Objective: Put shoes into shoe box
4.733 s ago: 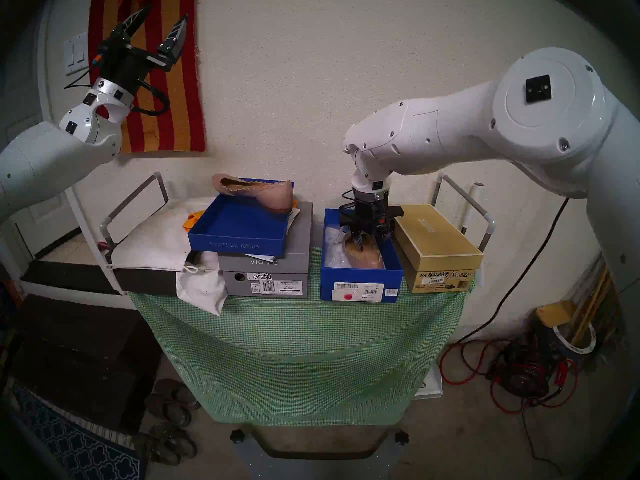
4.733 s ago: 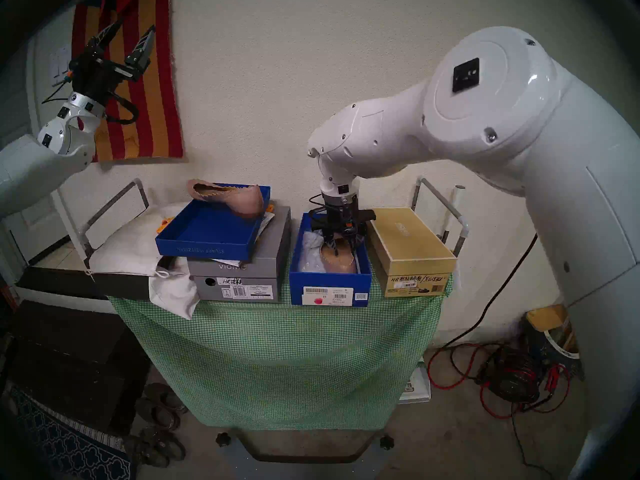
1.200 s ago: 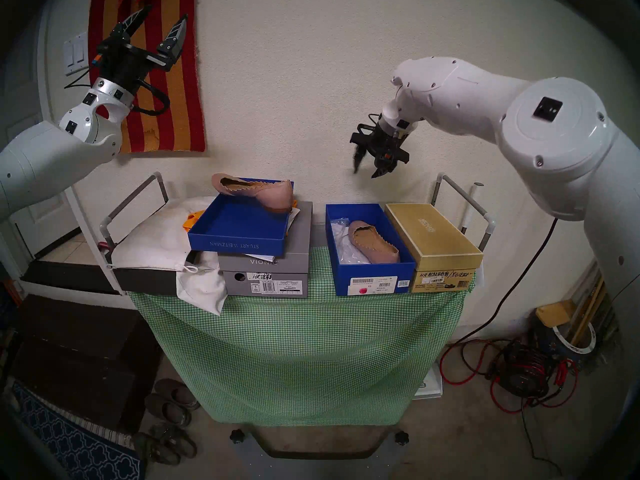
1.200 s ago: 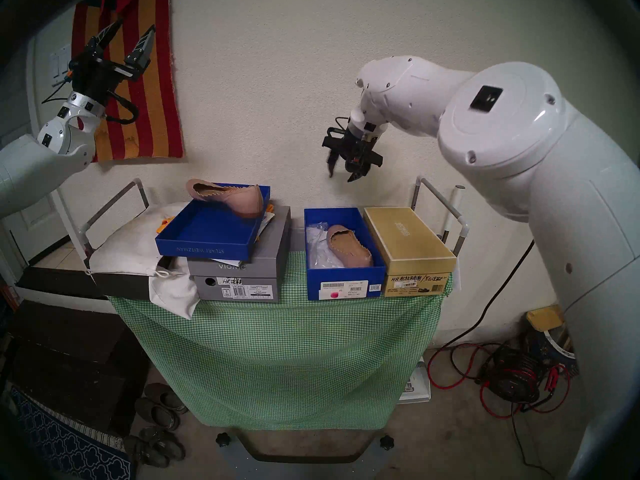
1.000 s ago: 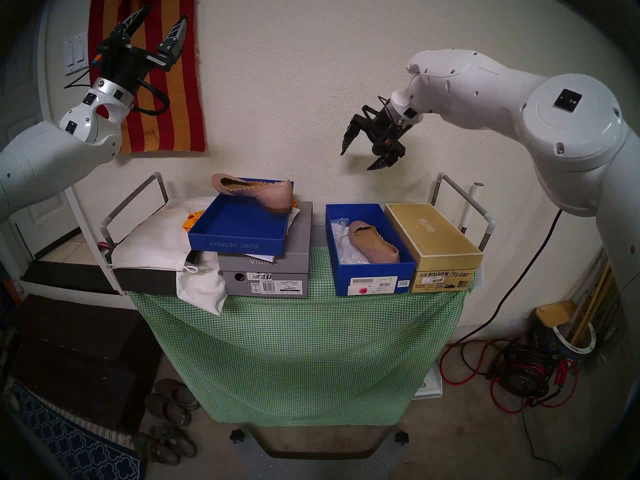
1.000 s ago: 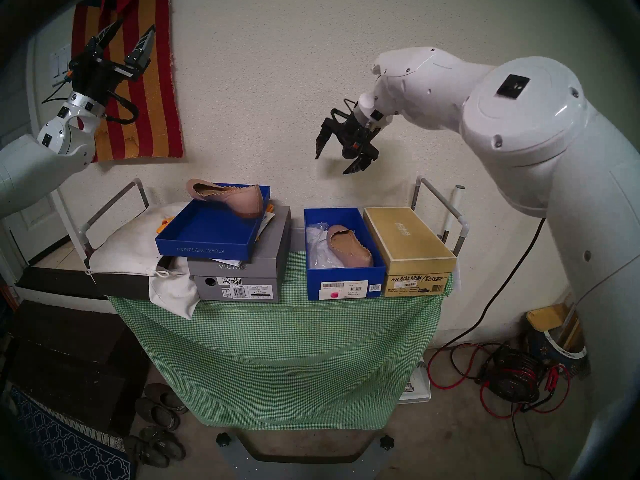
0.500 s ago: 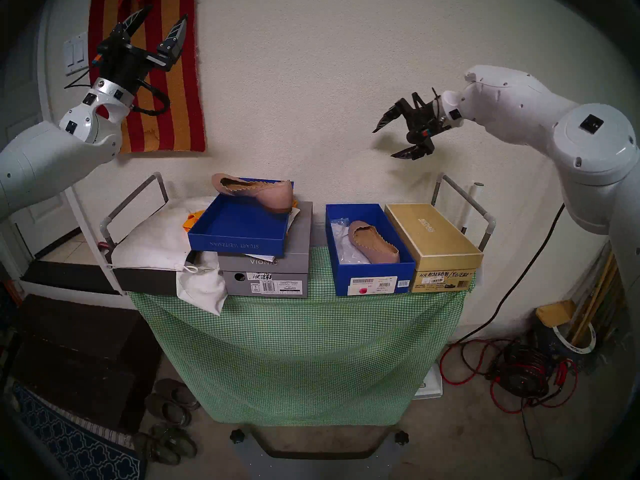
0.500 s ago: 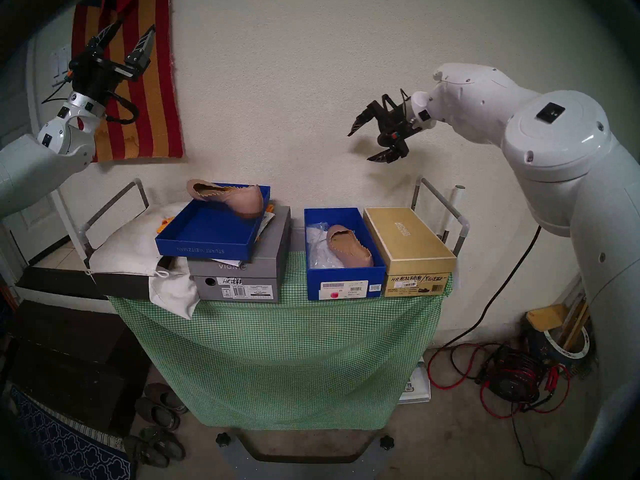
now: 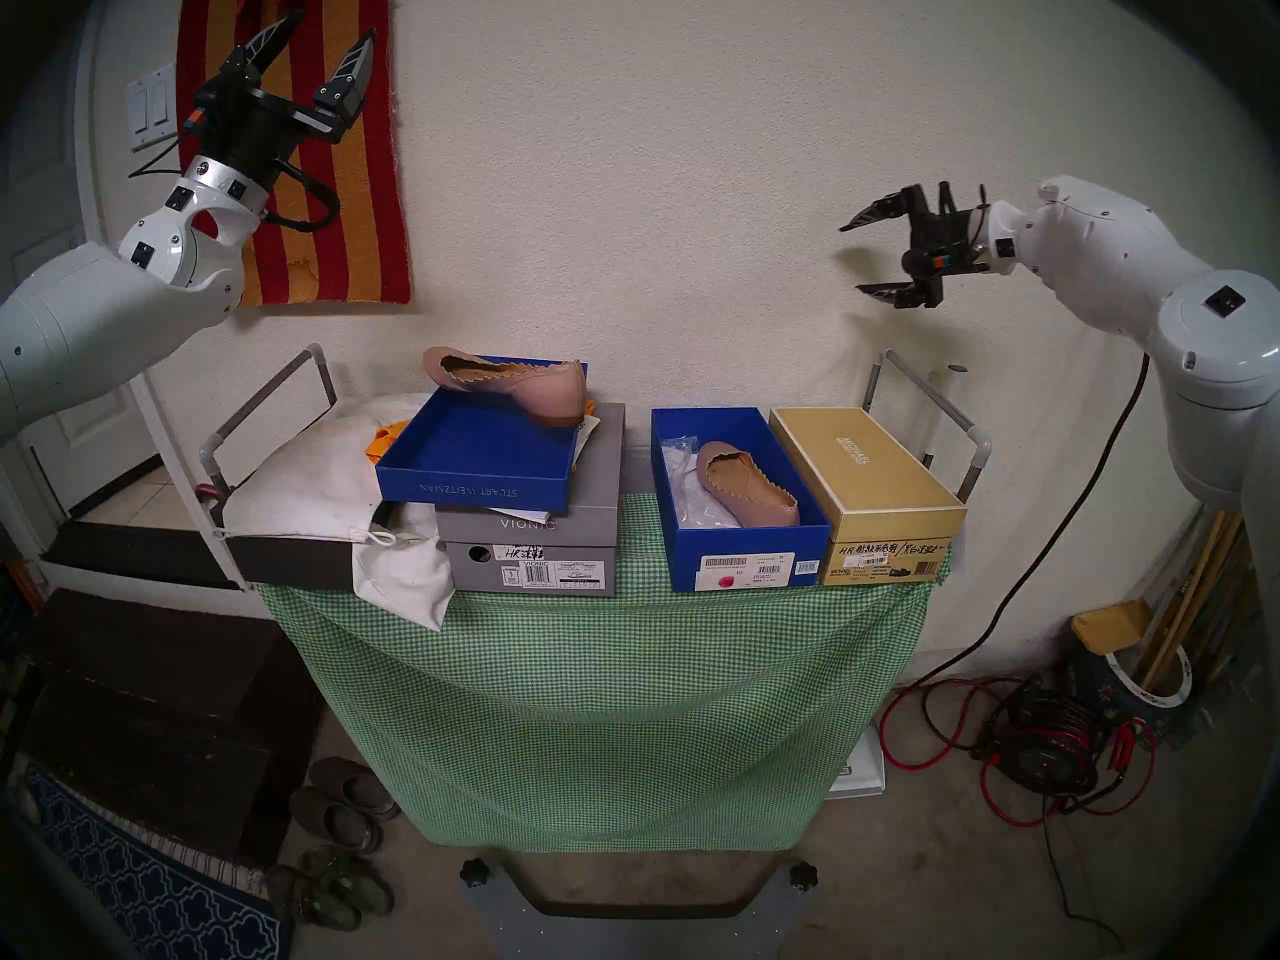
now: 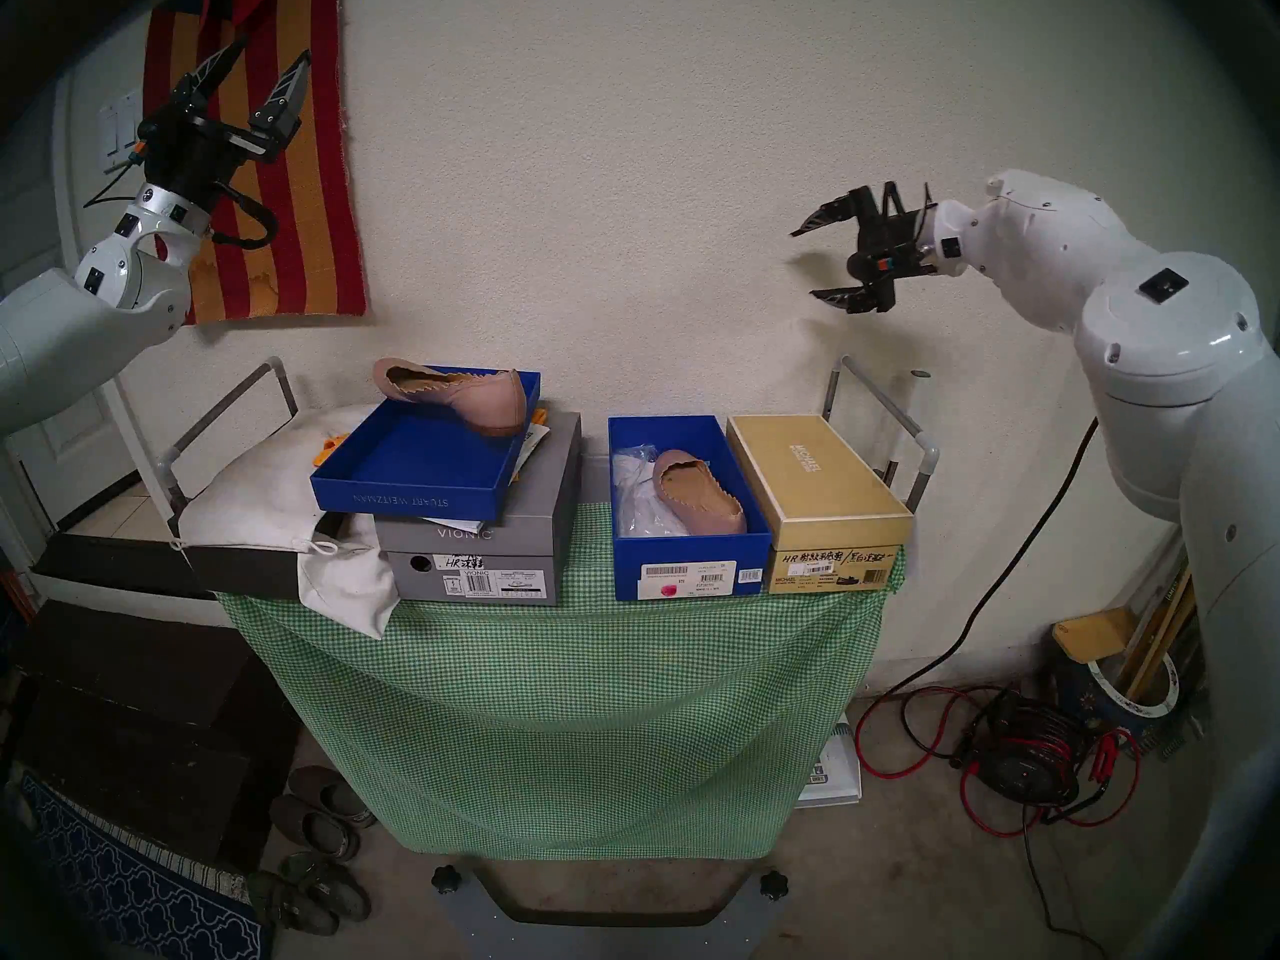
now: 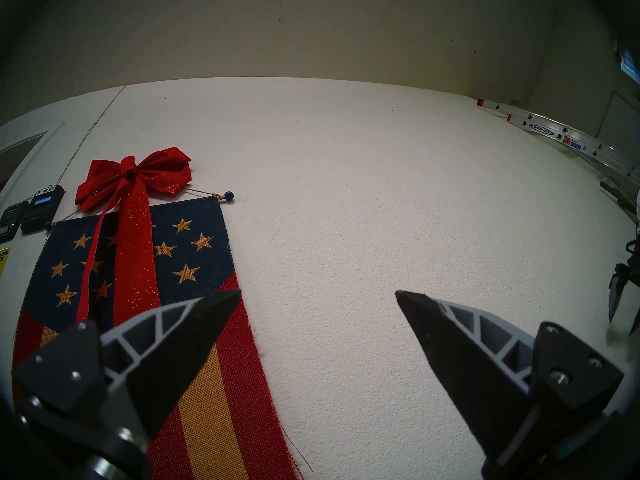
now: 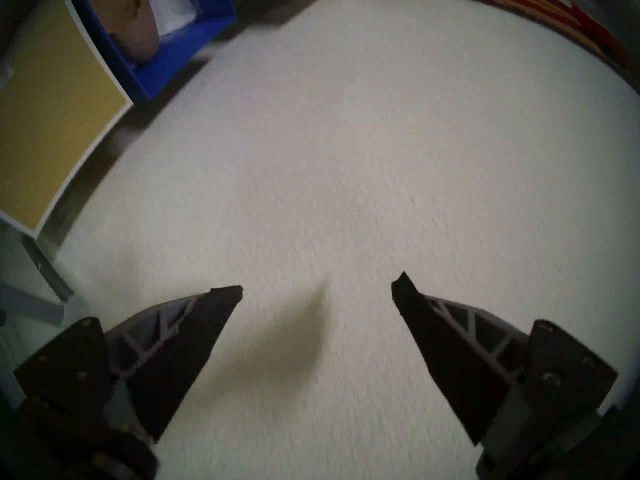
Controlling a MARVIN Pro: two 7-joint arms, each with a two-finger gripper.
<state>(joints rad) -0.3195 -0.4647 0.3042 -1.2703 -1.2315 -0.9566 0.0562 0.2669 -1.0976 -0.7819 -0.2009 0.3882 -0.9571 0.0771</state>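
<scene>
Shoe in box: lying flat in the blue shoe box, beside white wrapping.
Second shoe: propped on the rim of the shallow blue lid tray, atop the grey box.
Tan box: touching the shoe box.
Right gripper: raised, jaws spread, empty.
Left gripper: raised, jaws spread, empty.

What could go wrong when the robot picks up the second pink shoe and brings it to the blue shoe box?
1. The second shoe lies tilted on the rim of the blue lid; a grasp may tip it off.
2. That lid sits askew atop the grey box, so pressing down could shift it.
3. In the shoe box the first shoe and white paper leave little room.
</scene>
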